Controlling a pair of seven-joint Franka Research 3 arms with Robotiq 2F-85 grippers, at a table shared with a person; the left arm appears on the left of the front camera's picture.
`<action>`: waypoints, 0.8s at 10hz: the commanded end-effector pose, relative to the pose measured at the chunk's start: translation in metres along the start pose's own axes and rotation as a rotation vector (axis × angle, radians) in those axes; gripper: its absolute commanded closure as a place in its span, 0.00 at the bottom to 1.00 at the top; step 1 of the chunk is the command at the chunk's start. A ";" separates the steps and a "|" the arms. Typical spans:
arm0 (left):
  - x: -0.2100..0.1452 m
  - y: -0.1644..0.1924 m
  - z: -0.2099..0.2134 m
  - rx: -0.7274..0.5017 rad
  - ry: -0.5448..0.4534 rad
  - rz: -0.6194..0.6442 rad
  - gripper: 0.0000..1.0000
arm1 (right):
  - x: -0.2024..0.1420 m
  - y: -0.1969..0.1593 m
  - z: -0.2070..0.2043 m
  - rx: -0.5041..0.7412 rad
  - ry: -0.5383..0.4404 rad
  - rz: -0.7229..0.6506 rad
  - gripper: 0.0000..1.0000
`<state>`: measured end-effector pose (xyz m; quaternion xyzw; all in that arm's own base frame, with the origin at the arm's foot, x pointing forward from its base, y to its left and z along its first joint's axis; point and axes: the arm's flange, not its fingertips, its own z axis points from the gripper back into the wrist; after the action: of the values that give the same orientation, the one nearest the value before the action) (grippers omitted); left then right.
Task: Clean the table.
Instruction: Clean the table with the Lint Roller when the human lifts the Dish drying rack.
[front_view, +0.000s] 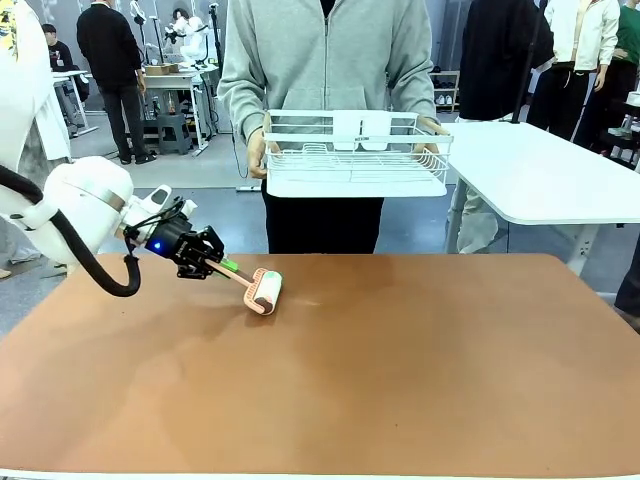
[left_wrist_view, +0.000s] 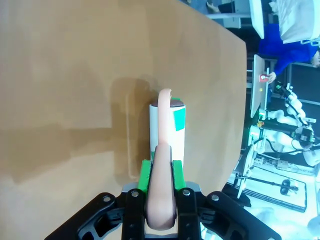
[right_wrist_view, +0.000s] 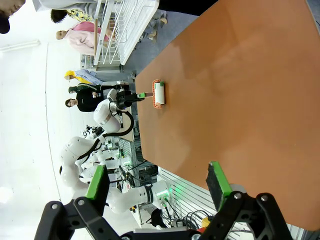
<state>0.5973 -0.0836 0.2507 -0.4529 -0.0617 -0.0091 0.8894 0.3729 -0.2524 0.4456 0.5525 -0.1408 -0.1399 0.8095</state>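
The reddish-brown table (front_view: 380, 370) spreads across the front view. A lint roller (front_view: 265, 292) with a pink handle and white roll rests its roll on the tabletop at the left. My left gripper (front_view: 222, 265) is shut on the roller's pink handle (left_wrist_view: 161, 192), green pads pressed on both sides; the white roll (left_wrist_view: 167, 132) lies ahead of the fingers on the table (left_wrist_view: 75, 100). My right gripper (right_wrist_view: 157, 187) hangs open above the table (right_wrist_view: 240, 100), nothing between its fingers, far from the roller (right_wrist_view: 159, 93).
A person in a grey hoodie stands at the far side holding a white wire rack (front_view: 355, 155) above the table's far edge. A white-topped table (front_view: 545, 170) stands at the back right. People stand in the background.
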 end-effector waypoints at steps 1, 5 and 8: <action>0.006 0.016 -0.033 0.096 -0.063 -0.033 0.79 | -0.002 0.002 0.000 0.011 -0.002 0.012 0.00; 0.006 -0.016 -0.046 0.079 -0.061 -0.084 0.79 | -0.002 0.002 0.000 0.011 -0.002 0.012 0.00; -0.005 -0.047 -0.034 0.038 -0.076 -0.138 0.79 | -0.002 0.002 0.000 0.011 -0.002 0.012 0.00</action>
<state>0.5963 -0.1400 0.2631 -0.4432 -0.0762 -0.0520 0.8917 0.3729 -0.2524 0.4455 0.5525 -0.1408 -0.1400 0.8095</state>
